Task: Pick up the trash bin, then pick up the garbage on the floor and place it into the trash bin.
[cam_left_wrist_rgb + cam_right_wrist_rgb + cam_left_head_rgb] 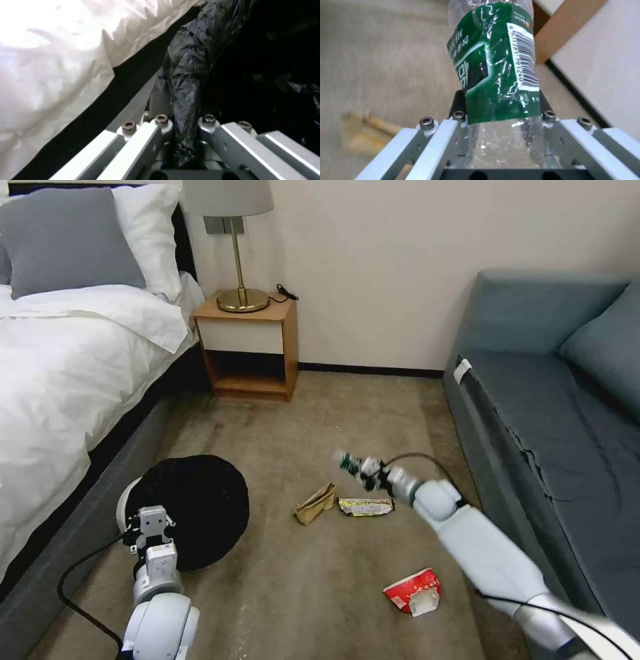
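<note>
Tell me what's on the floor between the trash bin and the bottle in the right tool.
Head view: bare carpet between the trash bin and bottle; the paper bag lies just below that line.

Ahead of you a wooden nightstand [250, 347] stands against the wall, with a brass lamp [237, 243] on top. To your left sits the bed [67, 380], white sheets and a grey pillow [63, 240]; on your right, a blue-grey sofa [553, 400]. Beige carpet [320, 580] covers the floor.
</note>
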Motion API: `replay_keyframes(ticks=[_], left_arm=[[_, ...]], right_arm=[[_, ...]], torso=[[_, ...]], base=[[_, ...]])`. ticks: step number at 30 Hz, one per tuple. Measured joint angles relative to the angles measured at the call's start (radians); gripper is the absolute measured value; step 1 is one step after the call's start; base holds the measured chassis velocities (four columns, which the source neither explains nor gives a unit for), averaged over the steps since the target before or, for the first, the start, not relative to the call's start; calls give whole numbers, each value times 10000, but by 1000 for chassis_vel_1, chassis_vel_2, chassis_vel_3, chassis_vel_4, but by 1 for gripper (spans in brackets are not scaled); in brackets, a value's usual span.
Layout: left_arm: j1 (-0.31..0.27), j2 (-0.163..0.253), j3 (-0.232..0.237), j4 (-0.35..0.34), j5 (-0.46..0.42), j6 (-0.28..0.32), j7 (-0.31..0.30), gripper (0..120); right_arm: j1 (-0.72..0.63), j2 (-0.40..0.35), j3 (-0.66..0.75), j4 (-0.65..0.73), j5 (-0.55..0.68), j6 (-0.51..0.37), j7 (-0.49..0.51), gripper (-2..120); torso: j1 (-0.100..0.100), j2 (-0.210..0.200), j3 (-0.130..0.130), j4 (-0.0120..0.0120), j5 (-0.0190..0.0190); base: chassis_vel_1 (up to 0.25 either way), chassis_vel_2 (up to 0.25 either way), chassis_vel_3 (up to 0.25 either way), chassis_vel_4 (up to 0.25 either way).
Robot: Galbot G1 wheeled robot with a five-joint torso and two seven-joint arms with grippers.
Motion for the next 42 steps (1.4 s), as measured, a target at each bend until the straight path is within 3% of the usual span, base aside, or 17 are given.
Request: replay_keyframes(ticks=[4,12,20,26,33,42], left_arm=[[-106,-113,120,152,-88,-263,-24,2],[-265,-262,405,155,-489,-518,-73,2],[-341,-345,616,26,-844,-915,-48,2],[-273,-389,823,-87,-958,-916,-75,2],[-109,-514,1197,-282,-1211,-959,-203,2],[15,-505,1148,-524,-1294,-957,-342,2]], right_arm=[[278,32,-115,868,559,-522,37,22],[266,625,-852,3393,3160,-2027,599,22],[-331,1281,-1625,4966,5208,-2723,1060,22],[-650,1798,-1955,4918,5501,-2611,1190,22],[-944,2366,-2143,3712,4803,-1994,1153,22],[-1180,2504,-2038,2732,4368,-1440,995,22]], torso=[[0,1,0,0,-1],[0,0,-1,1,-3],[0,1,-1,1,-2],[0,0,-1,2,-2],[0,0,-1,1,-3],[0,0,0,1,-1]], base=[[0,0,0,0],[0,0,0,0],[0,0,0,0],[0,0,0,0],[0,0,0,0],[0,0,0,0]])
